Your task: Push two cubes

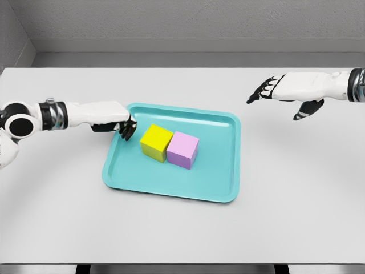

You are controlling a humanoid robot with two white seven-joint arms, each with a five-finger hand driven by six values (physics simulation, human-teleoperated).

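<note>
A pale grey desk (296, 200) fills most of the frame, running from the lower edge up to a grey wall across the top. A dark strip shows along the very bottom, under the desk's front edge.

On the desk, a little left of the frame's centre, lies a teal tray (219, 182), a shallow rectangle with rounded corners and a low raised rim, set slightly askew so that its right side runs further down the frame than its left.

The left arm enters at the middle left of the frame and reaches level toward the tray. Its white forearm ends in the left hand (117, 120), which sits at the tray's upper left corner, over the rim. The dark fingers (129, 129) are curled downward and close together, clamped on nothing, just left of the yellow cube without clearly touching it.

The right arm enters at the upper right of the frame. The right hand (279, 88) hangs above the desk, well apart from the tray, its fingers stretched out and spread toward the left, the thumb hanging below, gripping nothing.

Inside the tray, in its upper left half, two cubes stand side by side and touching: the yellow cube (155, 142) on the left, the pink cube (183, 150) to its right and slightly lower in the frame.
</note>
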